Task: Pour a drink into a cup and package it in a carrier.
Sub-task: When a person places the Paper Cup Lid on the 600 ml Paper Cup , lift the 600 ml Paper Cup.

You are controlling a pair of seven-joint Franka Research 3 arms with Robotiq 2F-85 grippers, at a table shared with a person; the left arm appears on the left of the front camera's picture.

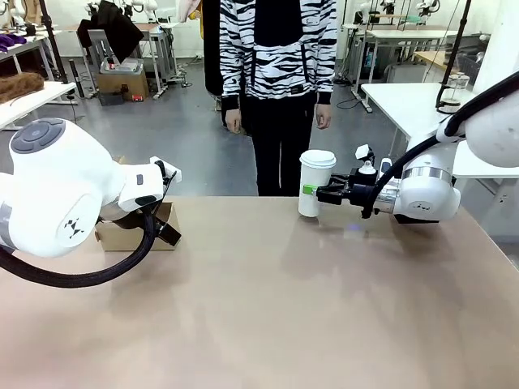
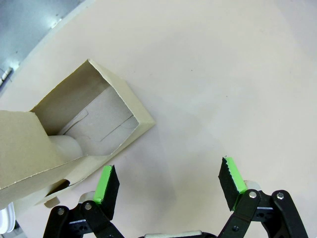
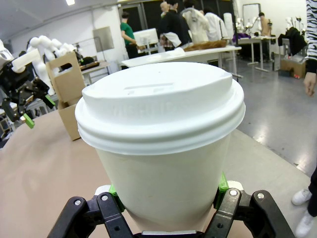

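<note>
Across the bench (image 1: 259,324), here's where we stand, biggest things first. The person (image 1: 278,81) is at the far edge, hands hanging down, touching nothing.

Over on my left side sits the carrier (image 1: 136,237), brown cardboard, half hidden behind the left arm (image 1: 65,194). From the left wrist I'm looking into its open top (image 2: 94,124). There's a pale rounded shape inside, and I can't say what it is.

Well apart from it, on my right side, is the cup (image 1: 315,203), white and upright, with its lid (image 1: 317,159) seated all round the rim. So pouring and capping look done to me, though with that lid on I can't see the drink itself.

The right jaws are clamped on the cup's lower body, one green pad (image 3: 221,184) pressed to its side and the other opposite. Whether the base rests on the bench or hangs just above it, I can't tell.

The left jaws are spread wide, pads (image 2: 107,182) with nothing between them, over bare bench just beside the carrier.

What's left, as I read it, is the packaging. The cup has to cross to the carrier, go down into a hole and be let go. I'd call us past halfway, with the fiddly seating part ahead.
</note>
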